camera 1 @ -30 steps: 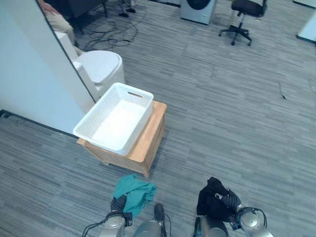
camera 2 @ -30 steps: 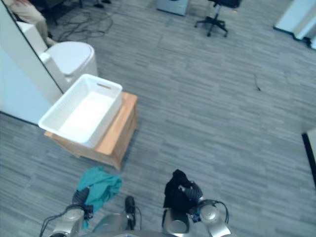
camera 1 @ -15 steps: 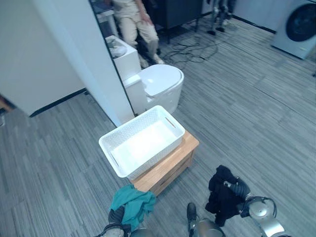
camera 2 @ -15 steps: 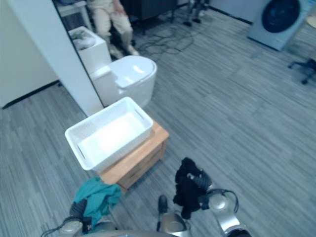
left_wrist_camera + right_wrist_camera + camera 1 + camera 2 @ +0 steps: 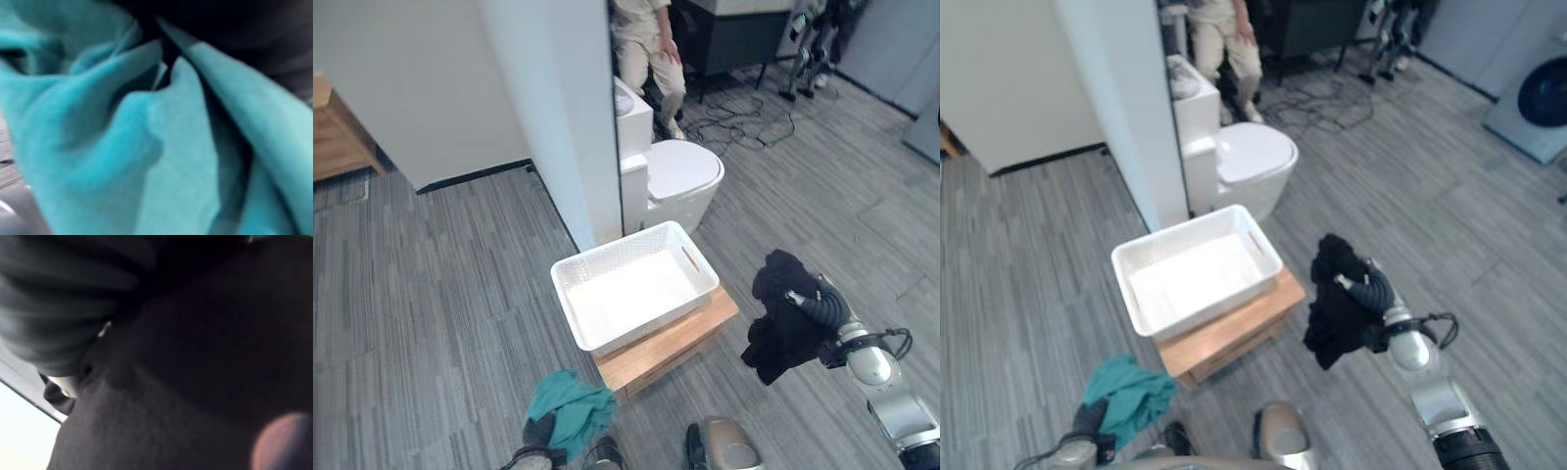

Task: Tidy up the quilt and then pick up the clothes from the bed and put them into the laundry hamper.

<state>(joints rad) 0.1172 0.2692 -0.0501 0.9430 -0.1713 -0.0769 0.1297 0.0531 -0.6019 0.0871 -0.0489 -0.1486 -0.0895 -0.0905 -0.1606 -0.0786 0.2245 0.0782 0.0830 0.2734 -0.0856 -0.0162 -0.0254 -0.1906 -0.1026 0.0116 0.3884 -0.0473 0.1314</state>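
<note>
Right hand (image 5: 815,305) clutches a black garment (image 5: 781,323) beside the white laundry hamper's (image 5: 636,284) right rim; left hand (image 5: 1089,419), low, grips a teal garment (image 5: 1126,397) before it.

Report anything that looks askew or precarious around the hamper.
The white hamper sits turned at an angle on its low wooden stand, one end overhanging the edge. It holds no clothes: the black garment hangs from the right hand, the teal one from the left hand.
</note>
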